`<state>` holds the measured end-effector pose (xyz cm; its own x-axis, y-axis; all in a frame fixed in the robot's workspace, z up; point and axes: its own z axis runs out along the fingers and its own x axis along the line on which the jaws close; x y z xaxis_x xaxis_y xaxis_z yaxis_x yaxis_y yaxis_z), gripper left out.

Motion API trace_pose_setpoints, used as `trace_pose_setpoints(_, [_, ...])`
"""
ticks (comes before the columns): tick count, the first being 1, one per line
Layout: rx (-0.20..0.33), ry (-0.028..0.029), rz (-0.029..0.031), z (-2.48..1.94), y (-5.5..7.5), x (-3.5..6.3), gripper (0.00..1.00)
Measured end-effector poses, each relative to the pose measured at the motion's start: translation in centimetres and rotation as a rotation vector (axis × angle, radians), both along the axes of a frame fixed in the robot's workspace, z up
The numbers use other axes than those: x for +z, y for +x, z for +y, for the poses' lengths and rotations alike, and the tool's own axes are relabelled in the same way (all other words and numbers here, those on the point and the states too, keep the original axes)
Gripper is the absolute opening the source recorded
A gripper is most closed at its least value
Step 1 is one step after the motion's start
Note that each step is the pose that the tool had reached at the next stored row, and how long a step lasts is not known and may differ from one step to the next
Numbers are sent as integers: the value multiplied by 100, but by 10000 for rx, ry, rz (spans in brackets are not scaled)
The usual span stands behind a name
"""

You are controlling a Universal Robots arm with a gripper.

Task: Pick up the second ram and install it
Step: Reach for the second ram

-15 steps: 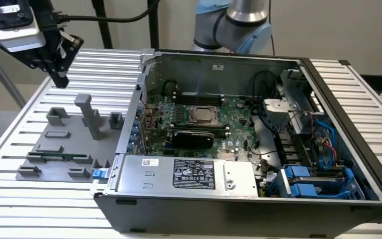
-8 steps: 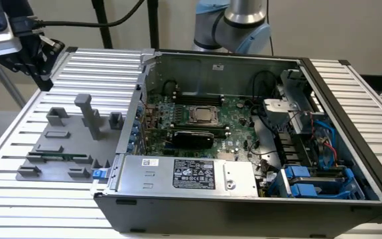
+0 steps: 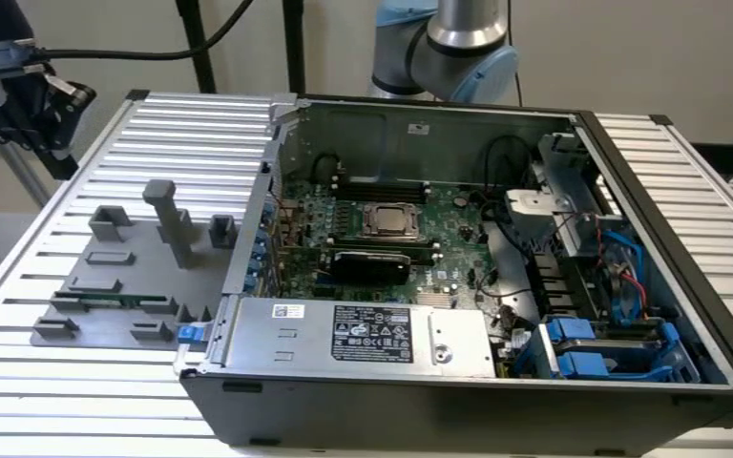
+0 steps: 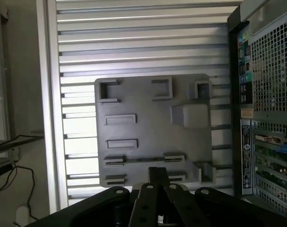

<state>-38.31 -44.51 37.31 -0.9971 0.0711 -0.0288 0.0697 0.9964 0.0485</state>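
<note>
The black gripper (image 4: 158, 171) hung closed and empty, well clear of the thin green ram stick (image 4: 143, 159) in a grey slotted tray (image 4: 148, 132). Gripping well likely meant opening first, then centring mid-stick.

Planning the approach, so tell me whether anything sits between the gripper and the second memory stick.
Nothing visible does. The memory stick lies in its slot on the grey holder, open from above, and the gripper hangs over that holder with only air between them.
</note>
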Motion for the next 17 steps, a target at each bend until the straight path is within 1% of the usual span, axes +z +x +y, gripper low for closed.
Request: trace_pose_setpoints(17, [-1, 0, 1, 0, -1, 0, 0])
